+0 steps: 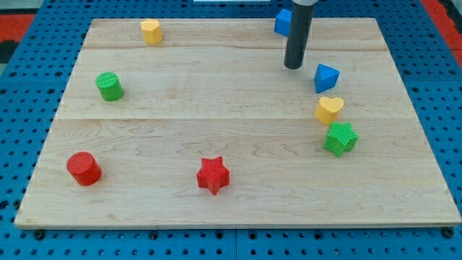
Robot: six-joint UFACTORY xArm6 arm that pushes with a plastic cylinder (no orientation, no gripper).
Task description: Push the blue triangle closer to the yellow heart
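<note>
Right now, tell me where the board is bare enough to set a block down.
The widest bare patch is the middle, bordered by the green cylinder, red star and my tip. Another lies between the red cylinder and red star. The view's right is crowded: blue triangle, yellow heart and green star cluster, with my tip just left of the triangle.

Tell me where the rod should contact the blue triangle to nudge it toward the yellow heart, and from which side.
There is no gripper, so it is a push. Probably best to press the blue triangle on its upper face, coming from the view's top, since the yellow heart sits just below it. My tip is up and left of the triangle, apart from it, so it should first shift right.
</note>
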